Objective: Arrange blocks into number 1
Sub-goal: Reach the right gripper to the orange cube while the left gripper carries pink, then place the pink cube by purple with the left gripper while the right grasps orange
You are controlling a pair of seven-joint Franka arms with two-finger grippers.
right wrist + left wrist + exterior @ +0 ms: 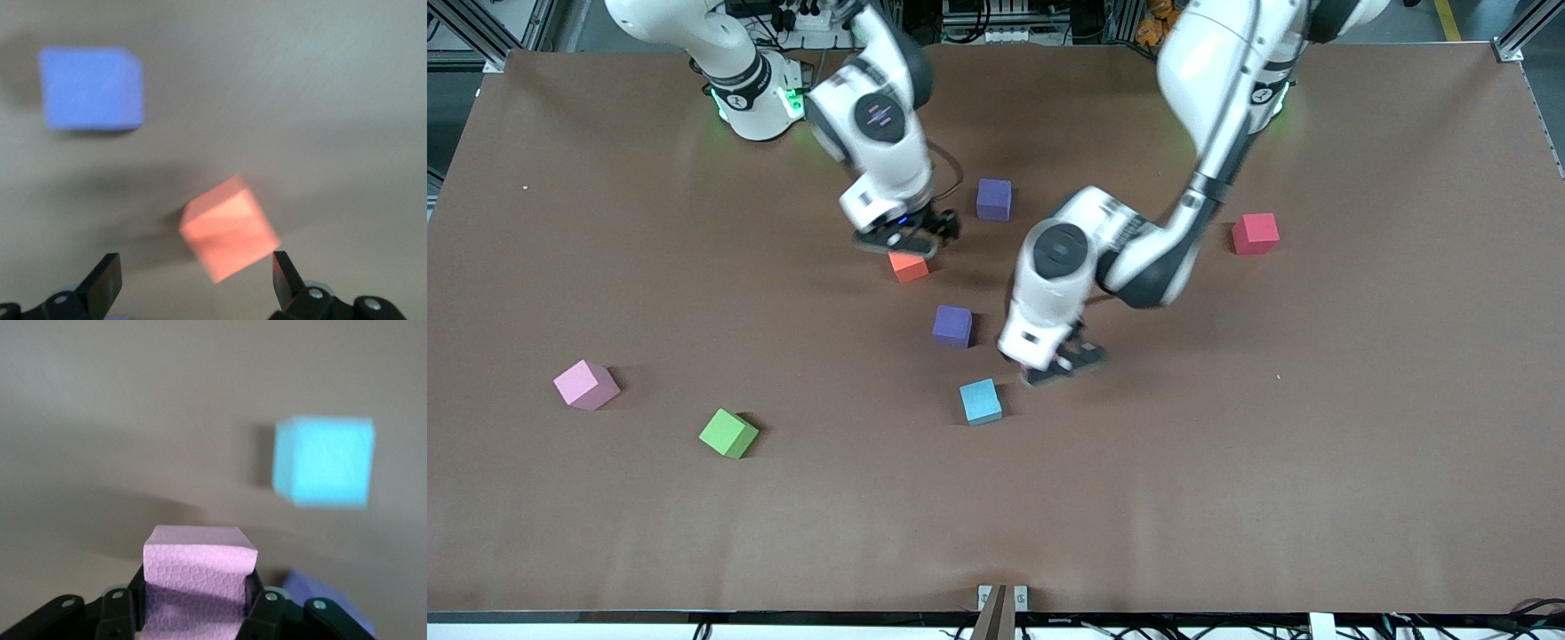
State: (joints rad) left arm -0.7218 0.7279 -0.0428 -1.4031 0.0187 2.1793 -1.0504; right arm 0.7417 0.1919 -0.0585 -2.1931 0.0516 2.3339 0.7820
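Observation:
My left gripper (pixel 1063 364) hangs low over the table next to the light blue block (pixel 981 401). It is shut on a pink block (pixel 200 560), with the light blue block (pixel 325 461) and a purple block (pixel 320 597) showing past it. My right gripper (pixel 907 238) stands open just over the orange block (pixel 910 266). In the right wrist view the orange block (pixel 230 227) lies on the table clear of the gripper (pixel 197 273), which has nothing between its fingers. One purple block (pixel 951 325) sits between the orange and light blue blocks.
A second purple block (pixel 993 199) lies beside the right gripper, farther from the front camera than the orange one. A red block (pixel 1255 233) sits toward the left arm's end. Another pink block (pixel 585 385) and a green block (pixel 727 433) lie toward the right arm's end.

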